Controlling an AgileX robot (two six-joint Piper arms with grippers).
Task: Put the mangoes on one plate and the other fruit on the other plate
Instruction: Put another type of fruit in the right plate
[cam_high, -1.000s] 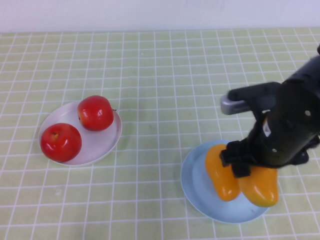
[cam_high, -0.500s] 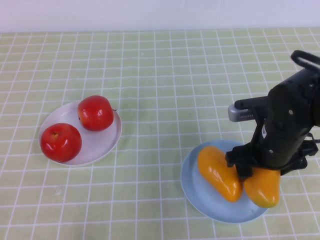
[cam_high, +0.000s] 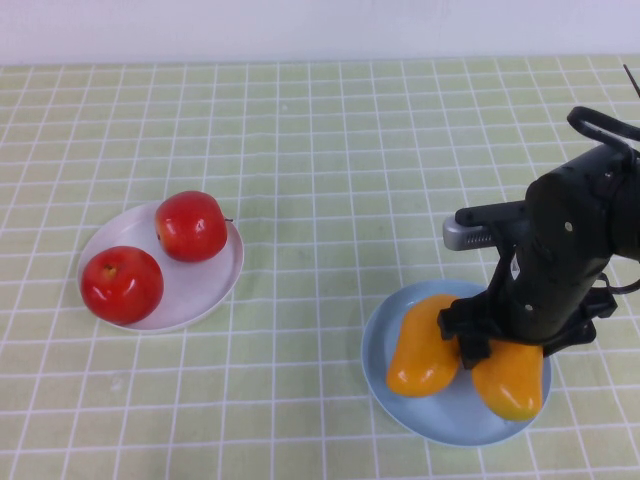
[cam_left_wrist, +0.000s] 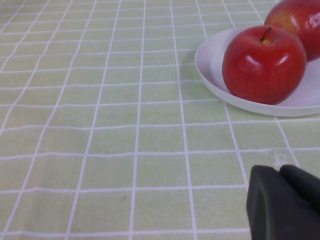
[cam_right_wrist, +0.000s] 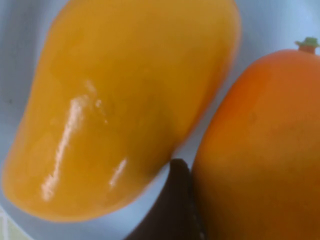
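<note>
Two orange-yellow mangoes lie on the light blue plate (cam_high: 448, 415) at the front right. My right gripper (cam_high: 503, 352) is down over the right mango (cam_high: 512, 382) (cam_right_wrist: 260, 150) and is wide open; one dark finger (cam_right_wrist: 179, 200) presses its side, the other is hidden. The left mango (cam_high: 420, 347) (cam_right_wrist: 120, 105) lies free beside that finger. Both red apples (cam_high: 190, 226) (cam_high: 121, 284) rest on the white plate (cam_high: 218, 282) at the left. My left gripper (cam_left_wrist: 279, 171) hovers low near the white plate (cam_left_wrist: 215, 75), shut and empty, with one apple (cam_left_wrist: 264, 64) close ahead.
A green checked cloth (cam_high: 320, 180) covers the whole table. A white wall runs along the far edge. The right arm's body hides the far right part of the blue plate.
The right arm has shifted a little left and lower over the right mango. The left mango has swung round, its near end sliding leftwards on the blue plate.
</note>
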